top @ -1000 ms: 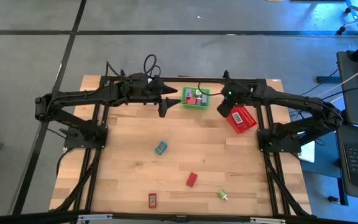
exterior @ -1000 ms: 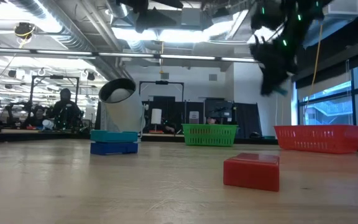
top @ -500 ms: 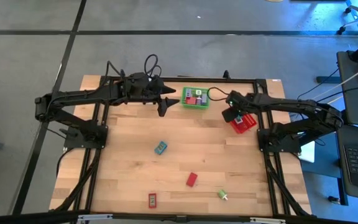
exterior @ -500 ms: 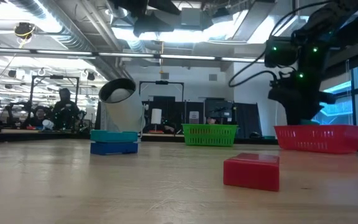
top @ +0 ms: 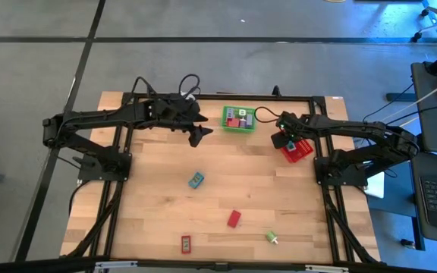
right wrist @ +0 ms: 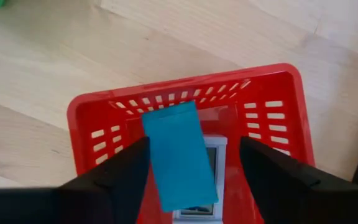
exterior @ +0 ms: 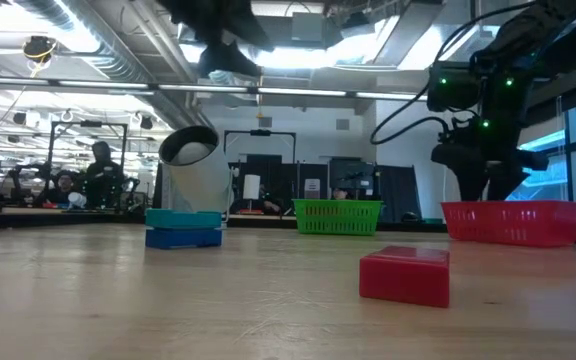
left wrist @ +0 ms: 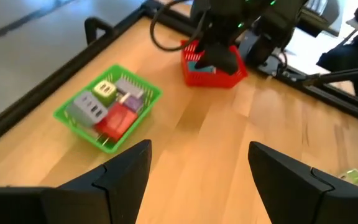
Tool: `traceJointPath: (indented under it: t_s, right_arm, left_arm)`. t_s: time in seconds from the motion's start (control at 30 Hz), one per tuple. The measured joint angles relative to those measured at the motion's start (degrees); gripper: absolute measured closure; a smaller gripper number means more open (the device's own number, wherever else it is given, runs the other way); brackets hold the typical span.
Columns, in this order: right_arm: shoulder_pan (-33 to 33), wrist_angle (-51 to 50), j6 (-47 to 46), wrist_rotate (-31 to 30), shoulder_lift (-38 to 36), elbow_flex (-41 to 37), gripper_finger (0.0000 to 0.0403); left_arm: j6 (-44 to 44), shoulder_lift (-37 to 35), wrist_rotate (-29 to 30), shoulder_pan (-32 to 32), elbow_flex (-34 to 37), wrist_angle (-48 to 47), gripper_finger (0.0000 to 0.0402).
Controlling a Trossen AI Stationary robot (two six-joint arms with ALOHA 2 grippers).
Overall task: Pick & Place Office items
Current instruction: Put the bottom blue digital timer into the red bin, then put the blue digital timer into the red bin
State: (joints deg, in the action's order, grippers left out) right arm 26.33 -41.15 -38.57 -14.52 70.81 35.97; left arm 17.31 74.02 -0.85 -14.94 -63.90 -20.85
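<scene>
Right gripper [top: 281, 138]: hangs over the near edge of the red basket [top: 300, 150]; since half a second ago its fingers have spread, and in its wrist view they stand apart with a gap on the right side of the teal packet [right wrist: 179, 155] only
Teal packet: lies tilted between those fingers, above the basket floor and over a white item [right wrist: 209, 186] already inside; whether it is falling or resting cannot be told
What this means: the packet looks freshly let go, so this placement is, by my reading, as good as done; the right arm was higher and nearer the green basket a second ago
Left gripper [top: 196, 135]: fingers wide apart and holding nothing, high over the table's far side beside the green basket [top: 239, 119]; it has turned slightly toward the open table since a second ago
Green basket contents: several blocks, a red one, a grey one and a green one among them
Items left on the table: a teal block [top: 196, 180], a red block [top: 234, 218], a flat red packet [top: 186, 244] and a small green piece [top: 271, 237], all well apart, unmoved across the last second
Progress: four pieces remain loose; the left arm seems best placed for the teal block
Other: a white roll [exterior: 196, 172] stands behind the teal block in the low view
</scene>
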Motion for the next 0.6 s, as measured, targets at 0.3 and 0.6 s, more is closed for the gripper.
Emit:
traceJointPath:
  t_s: [0.3, 0.6]
  right_arm:
    - [-0.63, -2.89, -1.25, 6.25, -0.92, 4.61, 0.0123]
    - [-6.51, -3.06, 5.74, 9.17, -0.94, 15.85, 0.0137]
  left_arm:
    - [1.01, 0.0, 1.02, 0.0, 0.0, -8.13, 0.0137]
    - [5.52, 0.02, 6.77, 0.5, 0.0, -17.5, 0.0137]
